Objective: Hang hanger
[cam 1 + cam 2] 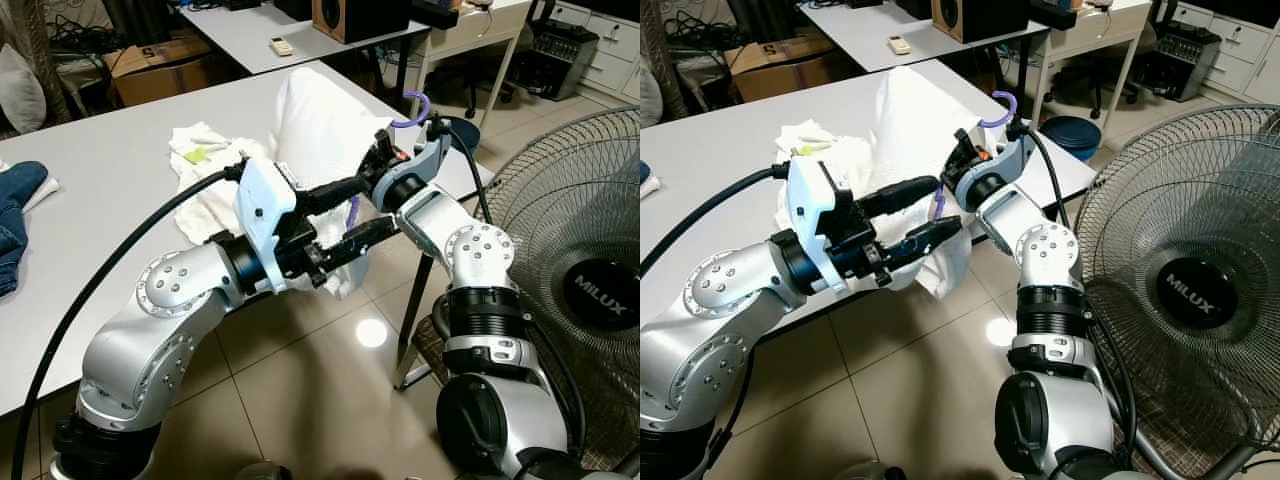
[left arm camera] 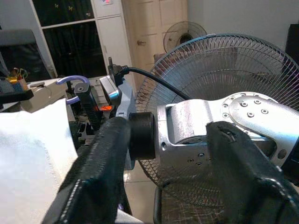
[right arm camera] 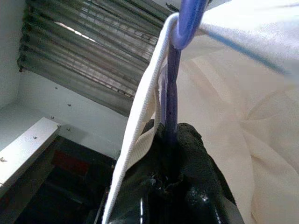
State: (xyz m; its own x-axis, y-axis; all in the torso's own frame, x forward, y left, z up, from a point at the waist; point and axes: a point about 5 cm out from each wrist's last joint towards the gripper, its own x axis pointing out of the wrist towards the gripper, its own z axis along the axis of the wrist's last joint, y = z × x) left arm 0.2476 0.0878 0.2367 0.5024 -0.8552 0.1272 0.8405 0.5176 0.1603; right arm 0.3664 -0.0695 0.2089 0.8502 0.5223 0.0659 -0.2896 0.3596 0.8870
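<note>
- Right tool is clamping shut on the stem of the purple hanger; wrist view is showing the fingers pinched tight around the plastic, w/ a white strap of the garment looped over the same stem.
- Left tool is sitting w/ its fingers apart, holding nothing, tips pointing toward the right wrist and just beside the hanging cloth.
- Hanger is being held up off the tabletop, above its near edge; long axis of the stem is running roughly in line w/ the right tool's fingers, hook poking up past the wrist and curling over at the top.
- White garment is draping from the hanger, upper part lit bright, lower hem dropping below the tabletop edge between the two arms.
- Right arm is the one carrying the load, so judging the hang itself is falling to it; left is nearer the cloth and could steady it. No rail or rod is making itself plain in these views, so can't tell which way the hook has to travel.
- More white cloth is lying bunched on the tabletop behind the garment; blue jeans at the far left.
- Big fan is standing close on the right, hub reading "MILUX".
</note>
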